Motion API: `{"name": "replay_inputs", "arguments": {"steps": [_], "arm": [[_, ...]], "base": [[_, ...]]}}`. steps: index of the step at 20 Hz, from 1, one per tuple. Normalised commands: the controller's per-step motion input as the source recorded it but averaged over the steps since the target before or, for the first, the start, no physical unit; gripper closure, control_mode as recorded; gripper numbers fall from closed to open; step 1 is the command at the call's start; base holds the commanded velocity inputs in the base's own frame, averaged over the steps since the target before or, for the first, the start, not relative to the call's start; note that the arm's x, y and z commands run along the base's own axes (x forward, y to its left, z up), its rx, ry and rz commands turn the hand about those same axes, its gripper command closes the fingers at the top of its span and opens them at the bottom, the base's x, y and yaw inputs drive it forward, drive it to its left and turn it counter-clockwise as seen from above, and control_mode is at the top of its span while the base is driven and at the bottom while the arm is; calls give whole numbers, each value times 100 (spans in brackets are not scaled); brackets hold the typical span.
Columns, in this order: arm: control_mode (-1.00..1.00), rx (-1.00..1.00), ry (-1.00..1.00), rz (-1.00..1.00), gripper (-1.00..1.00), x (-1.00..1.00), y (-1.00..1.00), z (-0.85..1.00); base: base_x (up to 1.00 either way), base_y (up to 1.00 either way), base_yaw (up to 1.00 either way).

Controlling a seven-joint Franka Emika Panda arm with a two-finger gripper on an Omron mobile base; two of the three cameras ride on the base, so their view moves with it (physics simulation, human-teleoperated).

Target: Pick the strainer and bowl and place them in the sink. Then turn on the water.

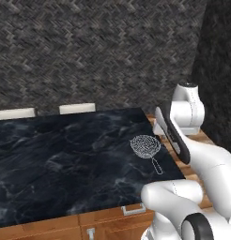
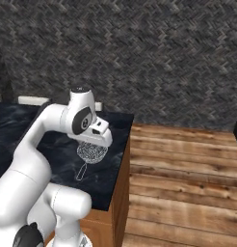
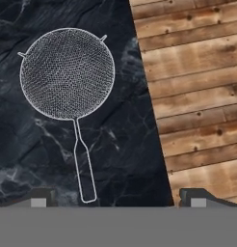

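Strainer (image 3: 67, 73) lies alone on the dark marble table (image 1: 65, 159) near its right edge, beside wooden floor (image 3: 197, 87); the fingers (image 3: 38, 198) hover above, spread wide, holding nothing.

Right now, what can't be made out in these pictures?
- Round silver wire-mesh strainer: far rim hidden behind the white arm, right base view.
- Pincer: only fingertips rise at the bottom edge, hand view.
- Black marble counter: cut off at the left edge, left base view.
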Motion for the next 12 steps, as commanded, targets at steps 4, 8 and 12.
{"name": "replay_inputs", "arguments": {"steps": [4, 8, 12], "arm": [[-100, 0, 0, 0, -100, 4, 31, -42], [-100, 0, 2, 0, -100, 14, 27, -38], [-100, 1, 1, 2, -100, 9, 10, -40]], "base": [[0, 0, 0], [0, 0, 0], [0, 0, 0]]}}
